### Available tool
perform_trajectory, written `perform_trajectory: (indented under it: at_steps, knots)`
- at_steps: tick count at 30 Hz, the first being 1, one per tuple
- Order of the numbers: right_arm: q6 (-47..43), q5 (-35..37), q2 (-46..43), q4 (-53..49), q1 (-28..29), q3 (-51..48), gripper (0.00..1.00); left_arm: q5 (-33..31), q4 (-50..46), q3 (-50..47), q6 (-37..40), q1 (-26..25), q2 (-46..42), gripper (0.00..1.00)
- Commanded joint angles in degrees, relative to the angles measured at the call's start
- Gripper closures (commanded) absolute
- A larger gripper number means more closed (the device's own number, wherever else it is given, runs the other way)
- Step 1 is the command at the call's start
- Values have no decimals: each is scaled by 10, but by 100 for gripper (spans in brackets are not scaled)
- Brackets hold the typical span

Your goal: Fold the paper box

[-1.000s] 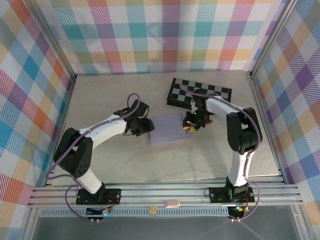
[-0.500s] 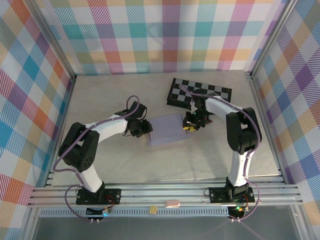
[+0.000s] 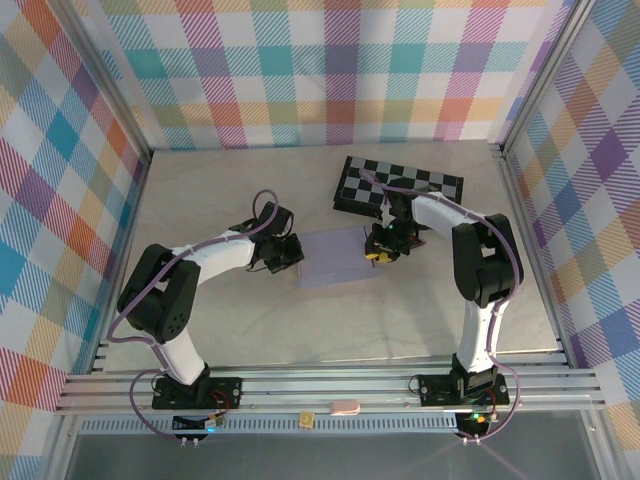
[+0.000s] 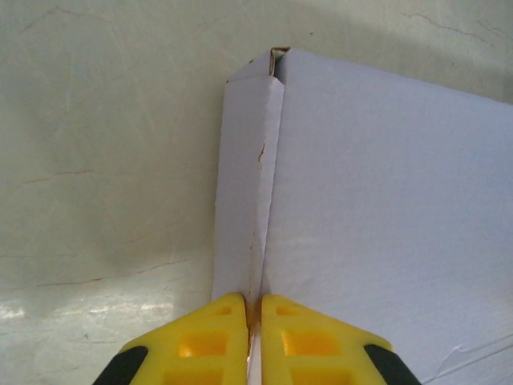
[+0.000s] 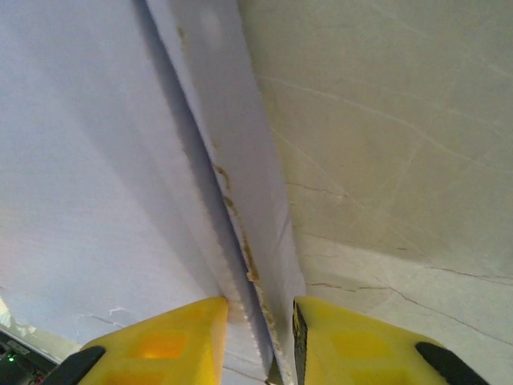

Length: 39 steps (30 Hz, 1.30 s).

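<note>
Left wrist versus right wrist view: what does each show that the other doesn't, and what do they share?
Left wrist: the left gripper pinched shut on a thin crease of the paper box, with a box corner visible beyond. Right wrist: the right gripper clamped on the opposite, thicker folded edge. Both: the box's broad lavender panel lying on the table.

Left arm [image 3: 215,255] and right arm [image 3: 472,335] were both white tubes with chunky black joints, a purple cable [image 3: 262,200] looping along each, black bases [image 3: 185,392], plus bright yellow fingers [image 4: 210,341] with black bits further back.
</note>
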Motion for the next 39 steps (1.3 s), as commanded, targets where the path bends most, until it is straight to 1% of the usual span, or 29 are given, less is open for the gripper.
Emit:
perform_trajectory:
  at_steps: [1, 4, 7, 8, 10, 15, 17, 19, 23, 26, 31, 35, 38, 39]
  knots:
    - [-26, -51, 14, 10, 6, -8, 70, 17, 0, -14, -2, -8, 32, 92]
    - [-39, -65, 11, 8, -4, -4, 68, 15, -4, -14, 3, -8, 35, 92]
    - [-50, -74, -2, 15, -18, -8, 63, 10, -8, -10, 12, -8, 34, 93]
    - [-54, -81, -5, 19, -25, -8, 61, 8, -31, -8, 17, -8, 34, 93]
    - [-64, -95, -9, 27, -33, -8, 59, 6, -39, -3, 24, -8, 34, 93]
    - [-88, -109, 22, 28, -34, 10, 57, 6, -45, 5, 35, -8, 35, 93]
    - [-91, -115, 40, 27, -34, 19, 58, 9, -46, 7, 35, -8, 38, 93]
    - [-86, -121, 46, 30, -34, 23, 62, 13, -44, 9, 36, -8, 41, 93]
    - [-62, -142, 43, 48, -31, 21, 70, 16, -37, 9, 32, -8, 44, 93]
    - [-46, -160, 42, 57, -24, 19, 75, 19, -34, 11, 31, -8, 47, 93]
    - [-17, -204, 28, 88, -16, -5, 84, 19, -34, 12, 34, -8, 52, 94]
    - [-24, -236, 31, 82, -15, -8, 84, 20, -34, 10, 37, -8, 53, 94]
    - [-45, -213, 27, 58, -16, 0, 82, 14, -47, 13, 50, -7, 52, 95]
    - [-51, -201, 23, 51, -18, 2, 80, 13, -53, 14, 56, -6, 52, 96]
